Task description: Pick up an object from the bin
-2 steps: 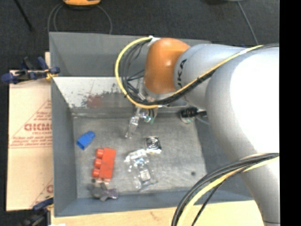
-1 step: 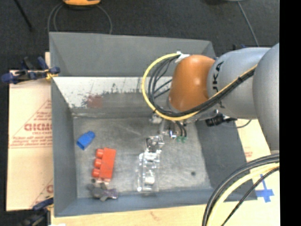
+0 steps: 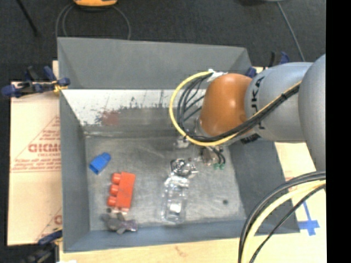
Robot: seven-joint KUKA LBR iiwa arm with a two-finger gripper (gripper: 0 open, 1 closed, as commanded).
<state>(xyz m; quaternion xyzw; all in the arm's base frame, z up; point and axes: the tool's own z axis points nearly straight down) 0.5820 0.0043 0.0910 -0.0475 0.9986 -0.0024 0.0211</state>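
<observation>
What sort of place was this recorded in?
Probably a robotics lab or test cell: a cabled robot arm reaches into a grey metal bin holding a few small loose things, such as a red block and a blue piece.

The grey metal bin (image 3: 71,163) has a scuffed, dull floor and reddish smears on its far wall. On the left of the floor, toward the far side, lies a small blue block (image 3: 100,163). Just nearer than it, and apart from it, lies an orange-red studded brick (image 3: 122,190). A small grey lumpy thing (image 3: 119,223) sits close to the brick's near end, against the near wall. A clear plastic piece (image 3: 174,200) lies around the middle of the floor, running from near to far. A shiny crumpled bit (image 3: 182,166) lies at its far end; whether the two touch cannot be told. The floor's right part carries a dark speck (image 3: 225,203).
</observation>
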